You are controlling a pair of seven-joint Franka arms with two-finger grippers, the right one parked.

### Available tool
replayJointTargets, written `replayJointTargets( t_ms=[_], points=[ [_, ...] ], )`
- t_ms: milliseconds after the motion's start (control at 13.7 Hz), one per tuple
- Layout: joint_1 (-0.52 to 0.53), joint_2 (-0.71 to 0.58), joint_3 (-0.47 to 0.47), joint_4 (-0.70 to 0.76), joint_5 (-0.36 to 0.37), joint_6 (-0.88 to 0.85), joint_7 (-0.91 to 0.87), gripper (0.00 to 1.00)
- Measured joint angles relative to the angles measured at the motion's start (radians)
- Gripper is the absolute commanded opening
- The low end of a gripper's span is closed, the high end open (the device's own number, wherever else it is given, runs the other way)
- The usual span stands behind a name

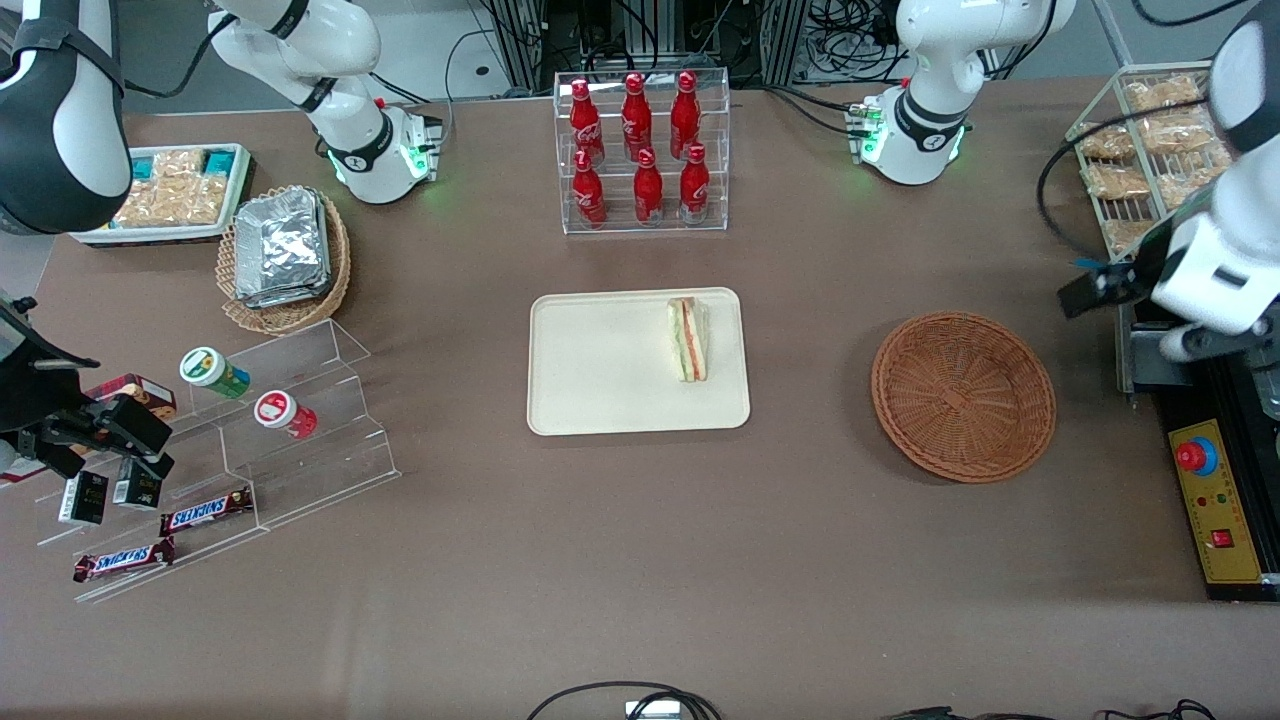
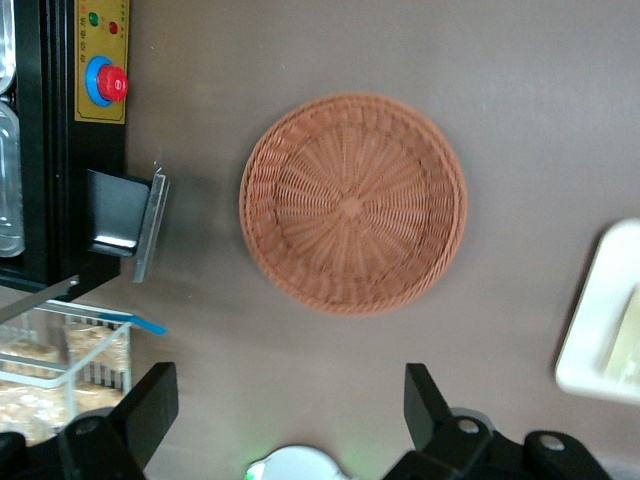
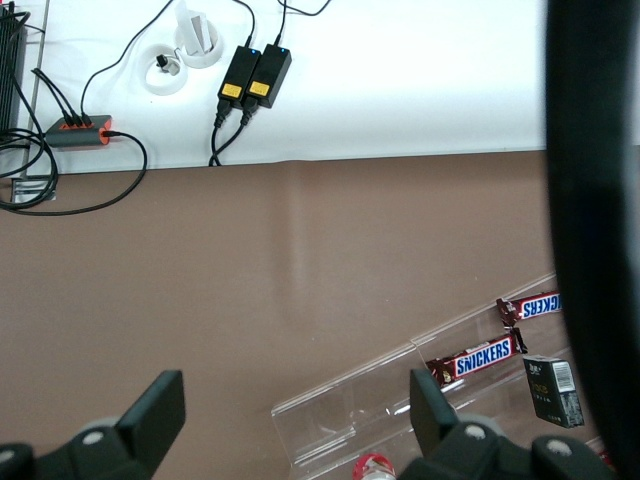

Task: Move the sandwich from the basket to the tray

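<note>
The sandwich (image 1: 689, 339) is lying on the tray (image 1: 600, 370), close to the rim at the working arm's end, with its orange and green filling showing along one edge. The basket (image 1: 963, 396) is sitting empty on the counter (image 1: 640, 540), well apart from the tray. My gripper (image 2: 285, 410) is hanging above the counter near the basket, at the working arm's end, and my fingers (image 2: 428, 400) are standing wide open, holding nothing.

I judge the placing as done, so few risks are remaining. The sandwich is resting near the tray's rim, so a push on the tray could slide it over the low edge. If I am lowering my arm carelessly, my open fingers could catch the basket or the black control box (image 1: 1215, 510) beside it, where the red stop button (image 1: 1192, 456) is standing.

For writing, I am reading "SNICKERS" on two bars (image 1: 205, 512) at the clear stand (image 1: 300, 430), toward the parked arm's end. The red bottles (image 1: 640, 145) in the clear rack are carrying white script, too small for me to read.
</note>
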Motion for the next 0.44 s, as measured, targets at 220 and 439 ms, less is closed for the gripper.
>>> replayJointTargets(
  t_ms=[220,439],
  points=[
    [-0.004,-0.032,0.000,0.000,-0.008,-0.041,0.130,1.00],
    [-0.009,-0.032,-0.005,0.000,-0.013,-0.041,0.243,1.00]
  ],
)
